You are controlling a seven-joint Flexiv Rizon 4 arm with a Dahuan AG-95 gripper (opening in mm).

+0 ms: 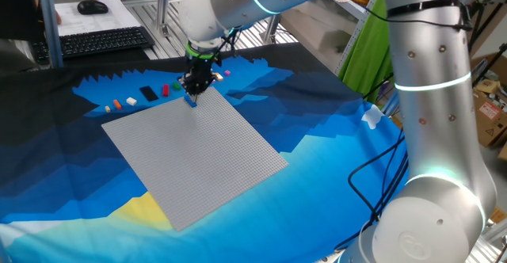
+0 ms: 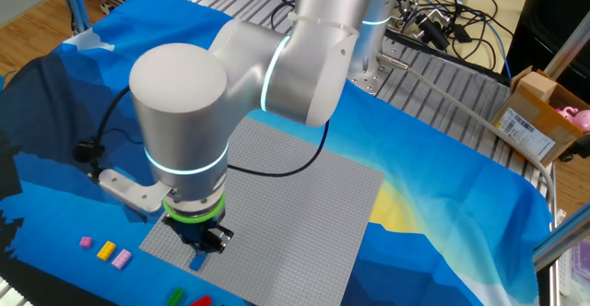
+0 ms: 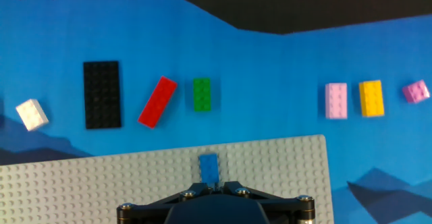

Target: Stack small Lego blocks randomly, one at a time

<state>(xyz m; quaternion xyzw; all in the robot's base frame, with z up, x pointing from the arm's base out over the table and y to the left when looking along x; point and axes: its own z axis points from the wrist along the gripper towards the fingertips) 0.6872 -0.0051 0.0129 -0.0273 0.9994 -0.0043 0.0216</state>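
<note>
One blue brick (image 3: 208, 168) beneath the clenched gripper (image 3: 213, 183), pressed onto grey baseplate (image 3: 101, 183) near its edge, loose bricks (image 3: 201, 94) lined beyond on cloth (image 3: 270, 75).

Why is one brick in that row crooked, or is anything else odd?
The red brick lies slanted beside the straight green brick. The white brick is skewed too. Nothing looks spilled or broken.
</note>
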